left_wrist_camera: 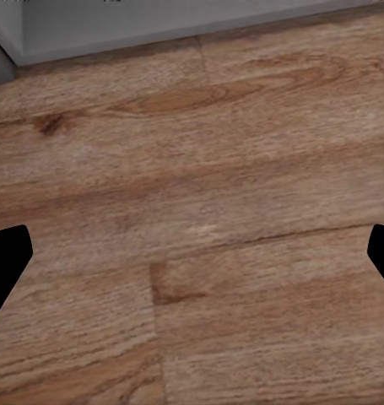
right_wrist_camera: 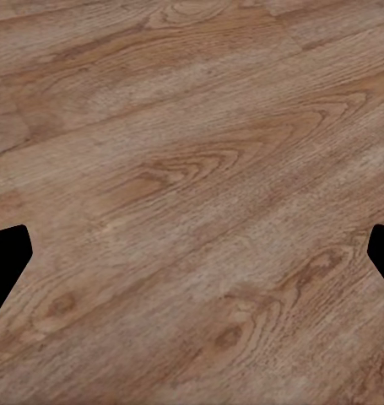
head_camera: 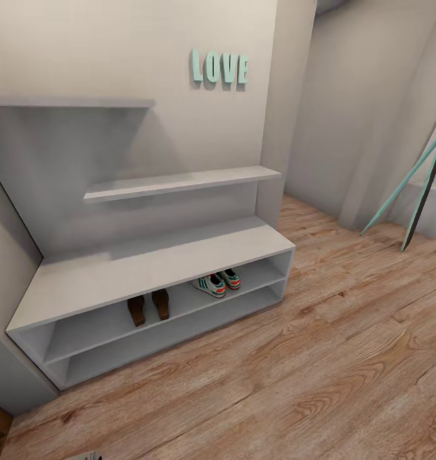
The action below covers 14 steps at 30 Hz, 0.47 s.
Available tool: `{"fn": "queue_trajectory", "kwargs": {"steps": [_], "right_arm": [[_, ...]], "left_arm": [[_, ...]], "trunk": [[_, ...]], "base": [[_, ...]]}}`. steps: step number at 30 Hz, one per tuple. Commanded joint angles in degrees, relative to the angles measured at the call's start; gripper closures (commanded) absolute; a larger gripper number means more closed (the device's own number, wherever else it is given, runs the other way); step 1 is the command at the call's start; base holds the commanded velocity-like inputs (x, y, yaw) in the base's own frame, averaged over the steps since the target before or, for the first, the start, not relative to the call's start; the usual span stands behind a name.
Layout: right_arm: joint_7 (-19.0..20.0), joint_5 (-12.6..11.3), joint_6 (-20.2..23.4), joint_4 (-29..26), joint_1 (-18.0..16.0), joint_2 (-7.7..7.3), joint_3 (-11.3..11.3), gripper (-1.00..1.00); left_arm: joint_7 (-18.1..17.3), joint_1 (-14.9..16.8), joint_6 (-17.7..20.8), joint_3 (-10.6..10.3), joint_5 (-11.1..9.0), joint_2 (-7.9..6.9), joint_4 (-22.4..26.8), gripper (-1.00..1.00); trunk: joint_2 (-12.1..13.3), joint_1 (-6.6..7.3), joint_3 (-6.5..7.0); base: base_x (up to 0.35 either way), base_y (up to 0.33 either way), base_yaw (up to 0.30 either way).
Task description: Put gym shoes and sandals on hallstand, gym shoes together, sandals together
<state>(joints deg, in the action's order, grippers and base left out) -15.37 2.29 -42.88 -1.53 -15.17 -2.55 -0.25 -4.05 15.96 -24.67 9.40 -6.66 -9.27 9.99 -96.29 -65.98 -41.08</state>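
Here's the wide light-grey low hallstand (head_camera: 147,268) with its angled end, sitting against the wall under the teal "LOVE" letters (head_camera: 219,67), stepped grey wall shelves (head_camera: 179,183) rising above it. On its upper open shelf row, the pair of dark brown leather sandals (head_camera: 148,307) sit side by side, just apart from each other, heels toward us; their fronts run back into the shadow of the shelf, so the cut-out pattern is hard to read. Further along the same shelf, the pair of cream-white gym shoes with green stripes and red heel patches (head_camera: 218,282) sit next to each other, the farther one partly hidden behind the nearer one and by the top board's edge. All four are on the rack, off the light brown wood-plank corridor floor (head_camera: 320,358).

Off to the side, a teal-and-dark slanted frame (head_camera: 428,182) leans, cut off by the picture's edge; what it belongs to I can't tell. A small grey shape at the bottom edge is too clipped to name.

Over to the wrists: the left gripper (left_wrist_camera: 192,253) has its dark fingertips (left_wrist_camera: 6,261) spread wide at the edges, released, over planks with the rack's grey base (left_wrist_camera: 158,25) just ahead. The right gripper (right_wrist_camera: 192,253) is likewise spread and grasping nothing, above grainy, knotted boards.
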Motion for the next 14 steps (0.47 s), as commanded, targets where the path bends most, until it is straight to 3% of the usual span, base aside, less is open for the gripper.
{"fn": "queue_trajectory", "kwargs": {"steps": [1,14], "right_arm": [[-0.28,0.25,-0.10,0.04,-0.03,0.00,-0.01,-1.00],[-0.28,0.25,-0.10,0.04,-0.03,0.00,-0.01,-1.00]], "left_arm": [[-0.43,0.04,-0.12,0.10,-0.62,0.01,-0.03,-1.00],[-0.35,0.04,-0.12,0.26,-0.77,-0.05,0.01,-1.00]], "trunk": [[-0.02,0.01,-0.05],[-0.02,0.01,-0.05]], "base": [[0.000,0.000,0.000],[0.000,0.000,0.000]]}}
